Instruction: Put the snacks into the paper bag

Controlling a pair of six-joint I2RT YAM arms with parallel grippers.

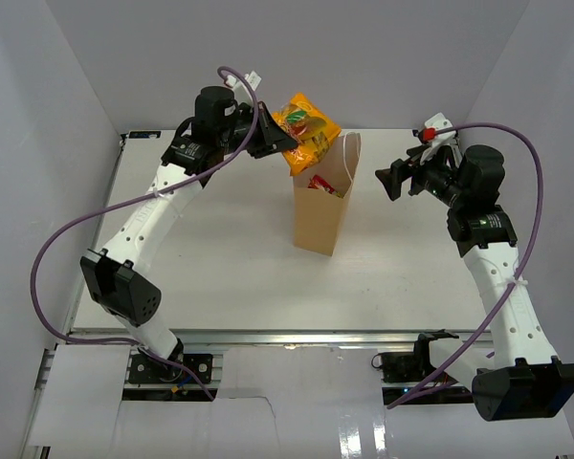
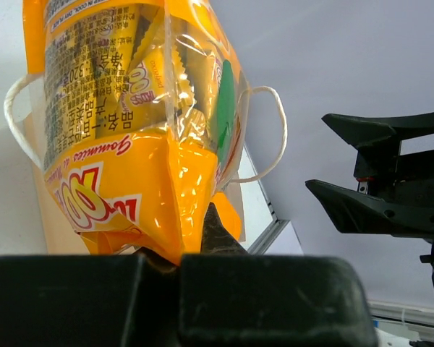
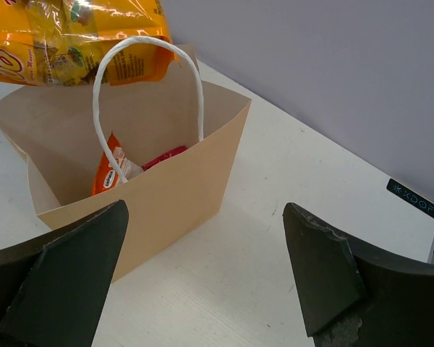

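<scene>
My left gripper (image 1: 275,143) is shut on the bottom edge of a yellow snack packet (image 1: 306,129), holding it in the air just over the back rim of the tan paper bag (image 1: 320,215). In the left wrist view the yellow packet (image 2: 130,144) stands above my pinched fingers (image 2: 215,231), with the bag's white loop handles (image 2: 275,137) behind it. Inside the paper bag (image 3: 152,195) lie an orange packet (image 3: 107,170) and a red packet (image 3: 163,157). My right gripper (image 1: 387,180) hovers open and empty to the right of the bag, pointing at it.
The bag stands upright near the middle of the white table (image 1: 220,258). Grey walls enclose the table at the back and on both sides. A metal rail (image 1: 287,335) runs along the near edge by the arm bases.
</scene>
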